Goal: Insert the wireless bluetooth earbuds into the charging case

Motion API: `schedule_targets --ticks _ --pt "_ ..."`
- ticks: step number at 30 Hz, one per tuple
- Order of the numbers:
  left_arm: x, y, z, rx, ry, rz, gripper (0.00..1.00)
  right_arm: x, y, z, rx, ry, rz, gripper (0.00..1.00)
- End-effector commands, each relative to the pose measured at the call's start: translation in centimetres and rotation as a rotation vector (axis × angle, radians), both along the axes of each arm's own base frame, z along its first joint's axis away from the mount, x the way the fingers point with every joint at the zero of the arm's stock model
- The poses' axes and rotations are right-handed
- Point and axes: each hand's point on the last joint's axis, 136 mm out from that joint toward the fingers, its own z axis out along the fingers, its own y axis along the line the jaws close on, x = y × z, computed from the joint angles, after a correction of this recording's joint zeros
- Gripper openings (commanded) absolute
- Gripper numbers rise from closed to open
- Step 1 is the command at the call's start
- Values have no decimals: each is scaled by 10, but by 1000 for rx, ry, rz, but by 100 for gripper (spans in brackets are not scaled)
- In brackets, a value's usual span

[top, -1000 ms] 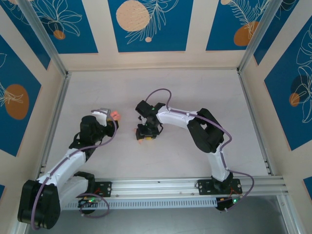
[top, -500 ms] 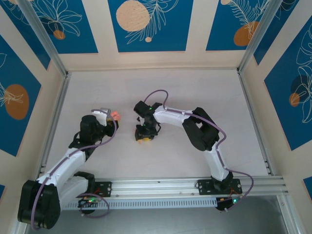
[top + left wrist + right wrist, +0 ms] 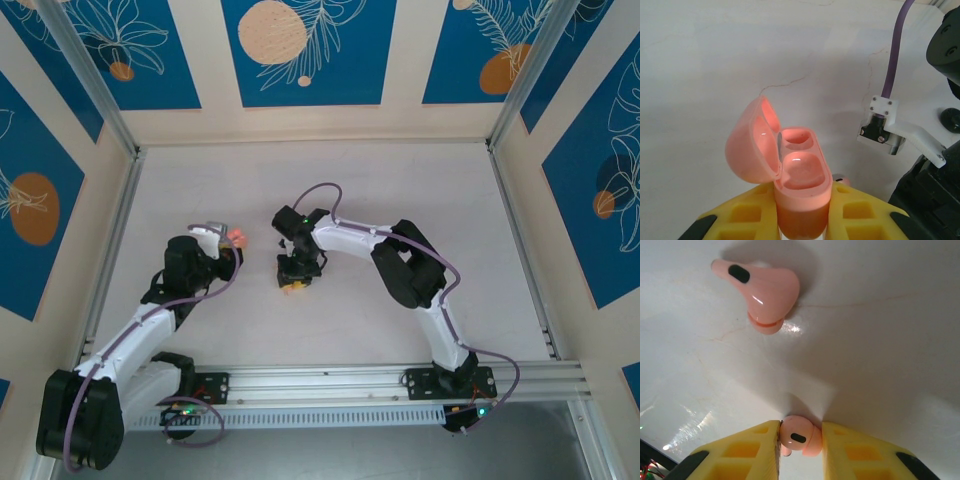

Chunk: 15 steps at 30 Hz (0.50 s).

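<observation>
- Salmon-pink earbud (image 3: 797, 436) is pinched tight in the right gripper (image 3: 800, 429), down against the white table (image 3: 880, 340).
- Second pink earbud (image 3: 765, 287) lies loose on the table just ahead, apart from the gripper.
- Left gripper (image 3: 802, 217) clamps the pink charging case (image 3: 800, 172) by its base, lid (image 3: 747, 150) flipped open, both wells showing.

The case (image 3: 790, 186) is salmon pink. The upper earbud (image 3: 762, 287) and the lower earbud (image 3: 797, 436) are the same pink, each with a black oval mark. The left pincer (image 3: 802, 222) and right pincer (image 3: 800, 442) are yellow. The surface (image 3: 700, 60) is white with thin brownish veins. The cable (image 3: 892, 55) is purple. The wall panels (image 3: 150, 60) are blue with white leaf lines and orange circles.
</observation>
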Motion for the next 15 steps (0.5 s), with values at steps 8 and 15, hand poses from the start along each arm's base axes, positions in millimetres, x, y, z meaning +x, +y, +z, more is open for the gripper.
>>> schedule_targets --ticks 8,15 --pt "3 -13 19 -31 -61 -68 19 5 -6 14 9 -93 -21 23" --pt "-2 -42 18 -55 -125 -181 18 15 -25 47 67 -249 -61 23"
